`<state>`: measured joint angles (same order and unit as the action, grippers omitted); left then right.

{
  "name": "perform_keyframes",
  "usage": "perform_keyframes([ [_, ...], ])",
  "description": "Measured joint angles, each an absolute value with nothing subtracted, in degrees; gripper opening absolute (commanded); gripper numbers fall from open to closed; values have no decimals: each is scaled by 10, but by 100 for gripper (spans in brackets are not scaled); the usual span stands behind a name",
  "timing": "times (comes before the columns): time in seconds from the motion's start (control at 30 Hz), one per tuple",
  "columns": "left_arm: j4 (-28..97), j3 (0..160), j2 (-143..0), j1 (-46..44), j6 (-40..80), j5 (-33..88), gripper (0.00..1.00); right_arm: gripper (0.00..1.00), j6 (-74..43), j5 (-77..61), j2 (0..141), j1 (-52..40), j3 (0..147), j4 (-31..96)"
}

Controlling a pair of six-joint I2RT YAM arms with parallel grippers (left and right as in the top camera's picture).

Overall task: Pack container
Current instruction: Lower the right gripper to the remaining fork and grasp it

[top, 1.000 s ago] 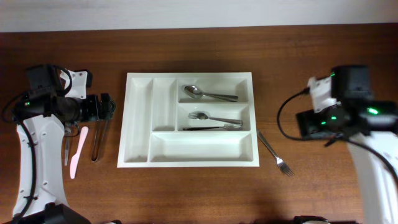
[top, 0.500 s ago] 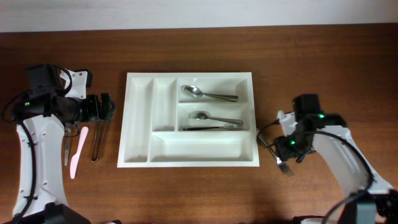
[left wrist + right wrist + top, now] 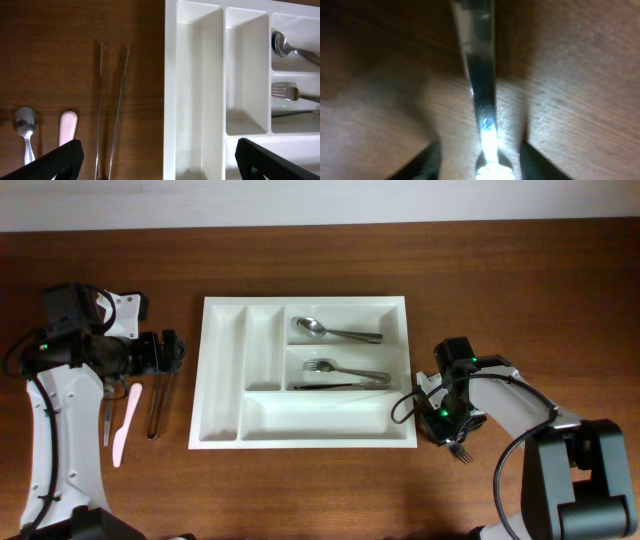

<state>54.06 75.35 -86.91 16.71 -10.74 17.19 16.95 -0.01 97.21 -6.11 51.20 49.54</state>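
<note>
Container (image 3: 224, 380) seen at table centre, between arms. Left gripper (image 3: 168, 352) held spread wide, empty, near tongs (image 3: 158, 405). Right gripper (image 3: 482, 162) positioned over fork (image 3: 481, 85) just right of container. Fingers (image 3: 430, 157) set astride handle, partly spread, wood visible in gaps on both sides.

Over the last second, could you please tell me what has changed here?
The right pincer swung in from the right and dropped over the loose fork beside the container, its fingers straddling the handle, not yet gripping. The left pincer and everything else stayed put.
</note>
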Motion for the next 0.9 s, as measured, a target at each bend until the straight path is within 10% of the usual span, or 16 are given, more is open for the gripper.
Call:
perform_keyframes([
  [0.23,540,754,-869,167,-107,172,99,4,172,10,972,-61,512,460],
  [0.9,540,754,-869,167,-107,172,99,4,170,107,950,-48,588,466],
])
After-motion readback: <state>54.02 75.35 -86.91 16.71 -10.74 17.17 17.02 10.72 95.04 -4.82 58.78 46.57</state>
